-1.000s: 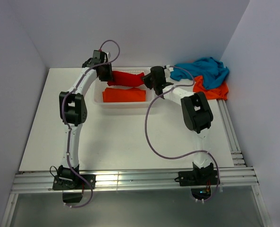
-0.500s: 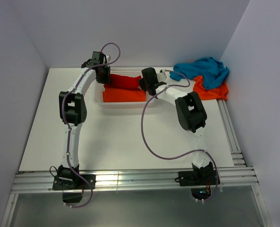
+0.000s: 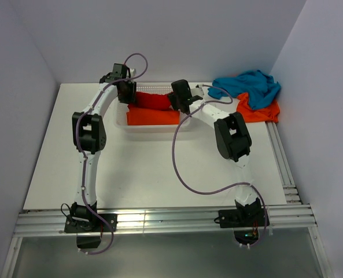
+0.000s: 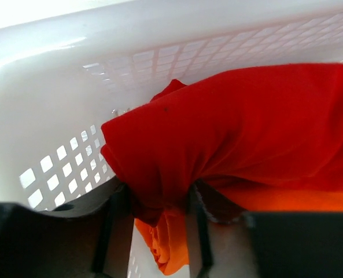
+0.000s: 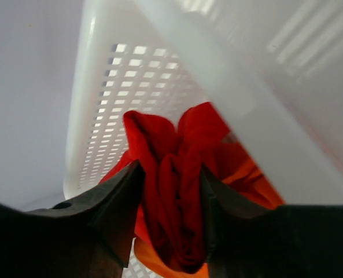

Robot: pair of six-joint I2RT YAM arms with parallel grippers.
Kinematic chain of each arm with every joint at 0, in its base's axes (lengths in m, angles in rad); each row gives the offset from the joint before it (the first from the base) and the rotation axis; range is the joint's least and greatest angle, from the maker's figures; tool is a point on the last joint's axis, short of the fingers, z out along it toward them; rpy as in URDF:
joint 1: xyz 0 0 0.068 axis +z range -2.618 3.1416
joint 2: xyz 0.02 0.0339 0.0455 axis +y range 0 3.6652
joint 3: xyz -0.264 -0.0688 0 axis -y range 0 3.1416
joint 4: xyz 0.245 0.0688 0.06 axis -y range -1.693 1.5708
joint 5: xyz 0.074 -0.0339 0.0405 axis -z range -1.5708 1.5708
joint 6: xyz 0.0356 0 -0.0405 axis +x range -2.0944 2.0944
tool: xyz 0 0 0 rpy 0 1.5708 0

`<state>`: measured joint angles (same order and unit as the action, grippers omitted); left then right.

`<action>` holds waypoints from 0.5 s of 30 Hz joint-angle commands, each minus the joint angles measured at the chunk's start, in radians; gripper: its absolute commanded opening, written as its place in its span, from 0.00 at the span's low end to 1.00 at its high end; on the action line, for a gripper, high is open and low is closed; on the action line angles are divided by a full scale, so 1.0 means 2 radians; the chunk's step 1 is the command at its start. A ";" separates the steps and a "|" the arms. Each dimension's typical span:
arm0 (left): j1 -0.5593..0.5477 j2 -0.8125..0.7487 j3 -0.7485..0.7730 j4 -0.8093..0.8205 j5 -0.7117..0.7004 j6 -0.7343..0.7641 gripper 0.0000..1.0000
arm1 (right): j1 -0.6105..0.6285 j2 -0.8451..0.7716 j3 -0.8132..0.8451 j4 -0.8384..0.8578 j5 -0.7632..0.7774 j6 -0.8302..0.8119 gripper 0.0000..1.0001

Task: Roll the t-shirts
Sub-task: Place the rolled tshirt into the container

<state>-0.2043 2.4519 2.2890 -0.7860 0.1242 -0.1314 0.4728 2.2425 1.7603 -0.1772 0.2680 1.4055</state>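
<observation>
From above, the white basket (image 3: 154, 129) sits at the far middle of the counter (image 3: 136, 168), and both arms reach into it. The red t-shirt (image 3: 154, 99) lies rolled along the basket's far side, its long axis running left to right, just behind a rolled orange t-shirt (image 3: 152, 117). The left pincer (image 3: 128, 94) is at the roll's left end and the right pincer (image 3: 177, 99) at its right end, so the roll spans the gap between them. A teal t-shirt (image 3: 249, 84) and a loose orange t-shirt (image 3: 262, 110) are heaped at the far right corner, much nearer the right arm.

In the left wrist view, the left pincer (image 4: 157, 200) stands partly apart and pinches the end of the red t-shirt (image 4: 246, 121), which stretches away to the right over the orange cloth (image 4: 287, 200), close to the lattice wall (image 4: 61, 116).

In the right wrist view, the right pincer (image 5: 170, 174) also stands partly apart, with the other end of the red t-shirt (image 5: 154, 133) bunched between its fingers and touching both inner faces. Orange shows below.

The roll looks placed, so letting go and lifting straight up seems next.
</observation>
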 commanded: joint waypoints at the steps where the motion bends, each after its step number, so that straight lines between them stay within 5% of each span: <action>1: -0.001 -0.030 0.006 0.009 0.022 0.006 0.41 | -0.004 0.018 0.026 -0.033 0.006 0.015 0.50; 2: -0.001 -0.031 0.005 0.008 0.022 0.005 0.44 | -0.003 0.018 0.027 -0.031 0.003 0.014 0.50; 5: -0.001 -0.036 0.001 0.008 0.024 0.001 0.49 | -0.004 0.018 0.034 -0.039 0.005 0.017 0.80; 6: -0.001 -0.038 0.001 0.007 0.025 0.000 0.49 | -0.004 0.019 0.036 -0.043 0.003 0.014 0.82; 15: -0.001 -0.055 0.001 0.011 0.026 -0.011 0.53 | -0.007 0.012 0.065 -0.094 0.007 0.003 0.79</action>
<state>-0.2054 2.4420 2.2826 -0.7841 0.1555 -0.1440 0.4725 2.2505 1.8385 -0.2417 0.2592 1.4151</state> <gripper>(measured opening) 0.527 0.800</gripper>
